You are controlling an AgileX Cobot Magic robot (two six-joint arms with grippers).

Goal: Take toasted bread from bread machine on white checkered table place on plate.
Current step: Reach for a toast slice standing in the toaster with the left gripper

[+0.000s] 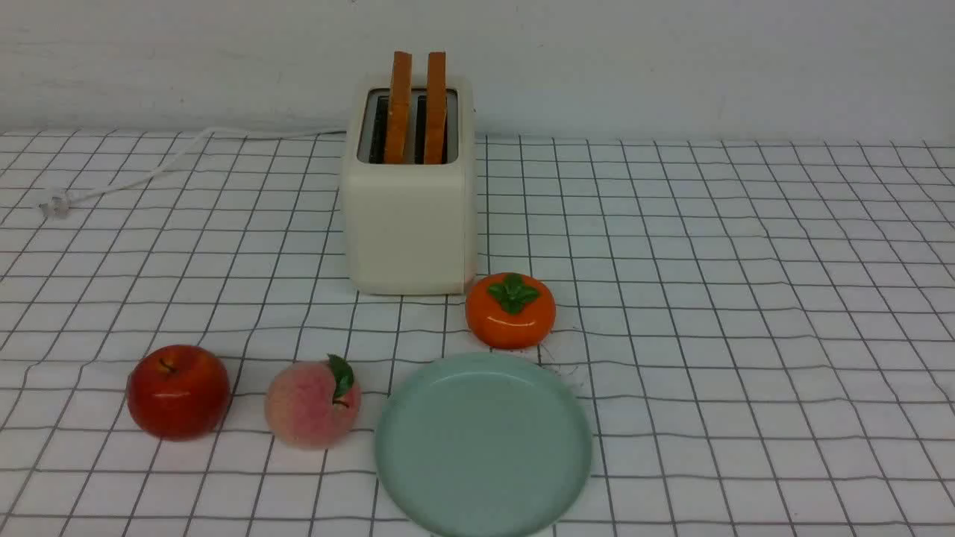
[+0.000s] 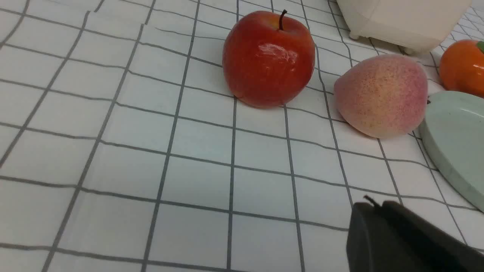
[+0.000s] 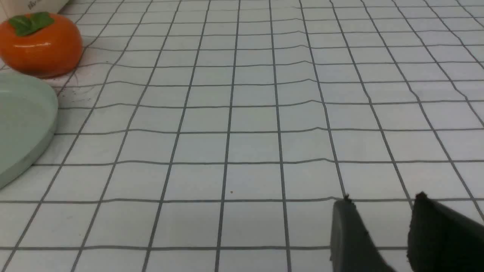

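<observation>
Just above table [image 2: 113,151], left hand [image 2: 376,204] hovers closed, right hand [image 3: 382,199] parted.

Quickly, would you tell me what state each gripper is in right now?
Left gripper: closed, holding nothing.
Right gripper: open, with nothing between its fingers.

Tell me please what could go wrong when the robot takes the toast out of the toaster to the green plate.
1. The two toast slices stand close together in the toaster; a grab at one might push the other or drag the toaster.
2. The persimmon and the peach sit close beside the plate; an arm lowering toast might knock them.
3. The left gripper is shut and needs opening first.
</observation>
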